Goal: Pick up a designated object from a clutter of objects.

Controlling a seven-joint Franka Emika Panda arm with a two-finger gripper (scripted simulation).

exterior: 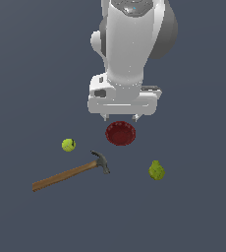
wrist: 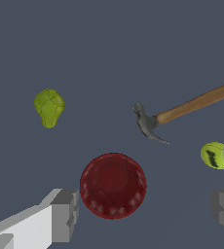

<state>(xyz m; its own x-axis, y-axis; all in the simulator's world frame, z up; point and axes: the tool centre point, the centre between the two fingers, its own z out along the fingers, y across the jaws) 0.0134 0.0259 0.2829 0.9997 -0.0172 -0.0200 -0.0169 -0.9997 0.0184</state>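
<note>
The designated object, a lumpy yellow-green pear (exterior: 156, 170) (wrist: 48, 107), lies on the grey floor toward the exterior view's right. My gripper (exterior: 120, 117) (wrist: 145, 214) hangs open high above the dark red bowl (exterior: 120, 133) (wrist: 113, 185), holding nothing; its fingers (wrist: 65, 214) stand wide apart on either side of the bowl in the wrist view. The pear is well apart from the gripper. A wooden-handled hammer (exterior: 70, 173) (wrist: 182, 112) and a smooth yellow-green ball (exterior: 69, 144) (wrist: 217, 155) make up the clutter with the bowl.
The hammer's dark head (exterior: 101, 161) lies between the bowl and the ball, its handle running toward the exterior view's left. The white arm (exterior: 129, 44) rises over the far side of the scene.
</note>
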